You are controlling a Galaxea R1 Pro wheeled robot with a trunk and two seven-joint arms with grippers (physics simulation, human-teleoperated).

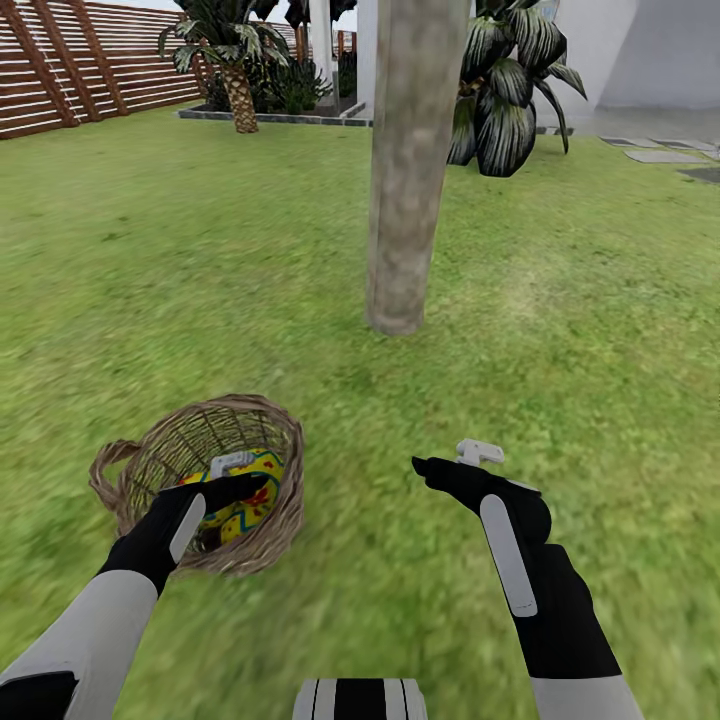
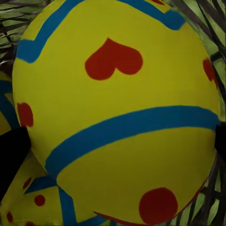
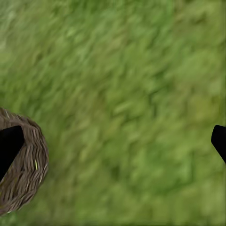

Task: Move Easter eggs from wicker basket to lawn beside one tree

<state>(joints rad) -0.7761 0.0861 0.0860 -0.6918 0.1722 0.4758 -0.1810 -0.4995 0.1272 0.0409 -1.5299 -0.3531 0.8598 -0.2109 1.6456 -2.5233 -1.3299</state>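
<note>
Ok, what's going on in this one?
The robot's left hand is down inside the wicker basket on the lawn, its fingers either side of a yellow Easter egg; a firm grip can't be confirmed. More egg shows beneath. The right hand hovers open over grass beside the basket. A tree stands just ahead.

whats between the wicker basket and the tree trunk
Only bare lawn. In the head view, open grass runs from the wicker basket up to the tree trunk's base, with no egg lying there.
</note>
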